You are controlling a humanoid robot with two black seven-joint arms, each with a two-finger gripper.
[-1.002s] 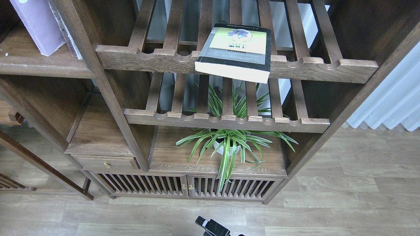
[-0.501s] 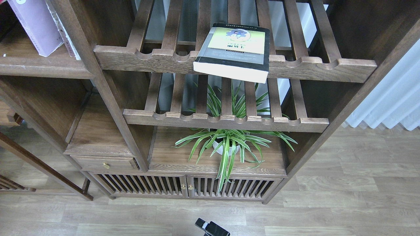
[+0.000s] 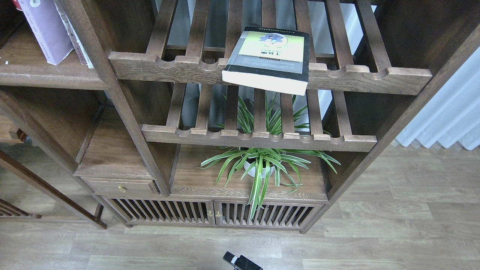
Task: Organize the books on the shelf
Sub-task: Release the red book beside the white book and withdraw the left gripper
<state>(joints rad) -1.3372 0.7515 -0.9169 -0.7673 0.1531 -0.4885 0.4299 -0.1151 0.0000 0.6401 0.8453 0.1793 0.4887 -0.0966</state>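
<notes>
The thick yellow-green-and-grey book (image 3: pixel 267 56) lies flat on the upper slatted rack (image 3: pixel 180 67), its page edge hanging over the notched front rail. The pale lavender book (image 3: pixel 47 32) stands leaning on the solid dark-brown shelf (image 3: pixel 45 77) at the top left. A thin pale-spined book (image 3: pixel 77 39) stands beside it, partly behind the post. A red sliver (image 3: pixel 15 3) shows at the top left corner; I cannot tell what it is. Neither gripper is in view. Only a small black part of me (image 3: pixel 242 262) shows at the bottom edge.
A lower slatted rack (image 3: pixel 258 138) sits under the upper one. A spider plant in a white pot (image 3: pixel 258 165) stands on the board below it. A drawer (image 3: pixel 120 186) and slatted cabinet doors (image 3: pixel 213 213) are lower down. A white curtain (image 3: pixel 450 120) hangs at right.
The view has swayed slightly left and back. The black part at the bottom edge has sunk a little. The lavender book has shifted a little to the right; the book on the rack has not moved.
</notes>
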